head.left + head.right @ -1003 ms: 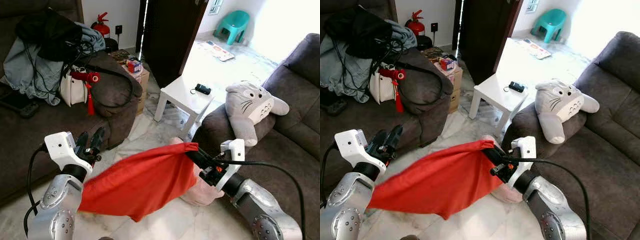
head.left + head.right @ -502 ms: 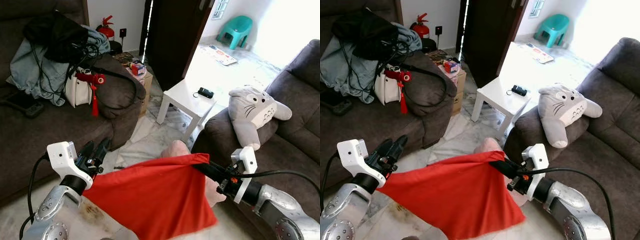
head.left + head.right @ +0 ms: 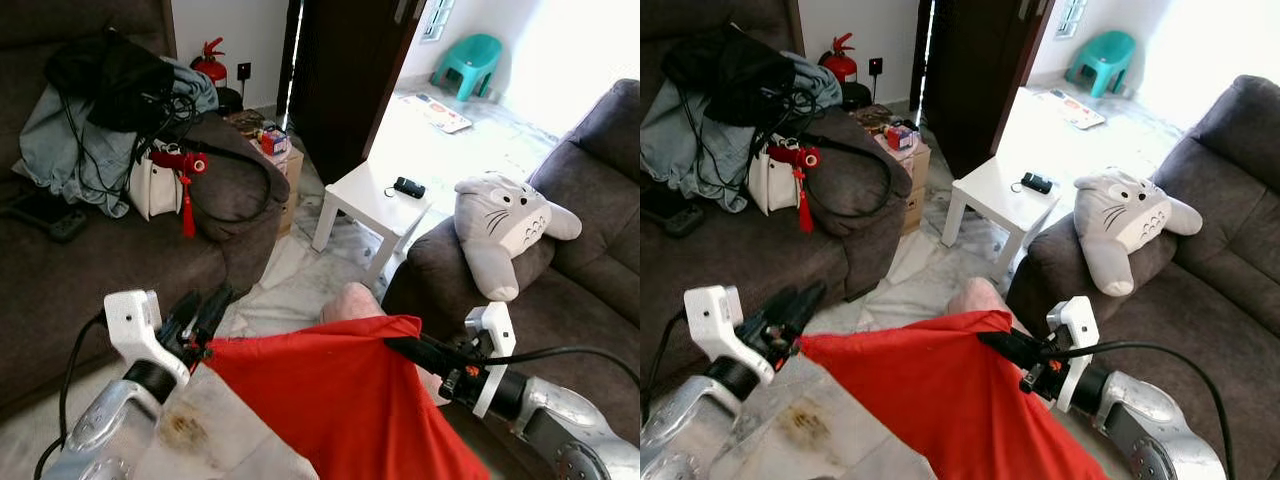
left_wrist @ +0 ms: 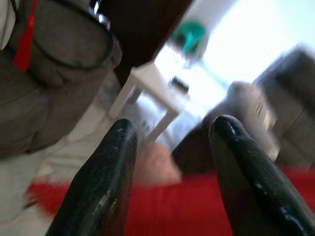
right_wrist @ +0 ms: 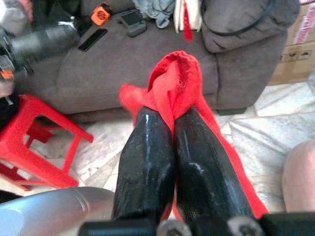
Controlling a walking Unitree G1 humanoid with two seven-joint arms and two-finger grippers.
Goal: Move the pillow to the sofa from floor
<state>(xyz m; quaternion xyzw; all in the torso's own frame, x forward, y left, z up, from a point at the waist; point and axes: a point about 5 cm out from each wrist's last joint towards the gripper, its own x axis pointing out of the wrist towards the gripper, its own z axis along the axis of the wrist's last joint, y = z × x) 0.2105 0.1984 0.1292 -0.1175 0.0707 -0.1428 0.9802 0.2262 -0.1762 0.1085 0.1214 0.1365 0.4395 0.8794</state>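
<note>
**Red cloth held above the floor, pillow not yet on a sofa**

A thin red cloth is held stretched in the air above the pale floor (image 3: 290, 285), between the two sofas. One corner is pinched tight between the shut fingers of the right pincer (image 5: 170, 142), as is plainly seen in the right wrist view. The opposite corner lies at the left pincer (image 3: 790, 315); its fingers are spread apart in the left wrist view, with the red cloth seen beyond them, so a firm grip on that side cannot be confirmed.

The pick-up is judged not done: the pink pillow is still on the floor. What is left is the pick-up, the carry to a seat and the release.

One red cloth and one pink pillow are counted. Two sofas are in view: a left sofa (image 3: 90, 270) loaded with clothes and a white bag (image 3: 152, 185), and a right sofa (image 3: 590, 250) bearing one grey plush toy (image 3: 500, 225). Beyond the pillow stands one white desk (image 3: 370, 195), and farther off one teal stool (image 3: 470, 55) and one fire extinguisher (image 3: 208, 62).
</note>
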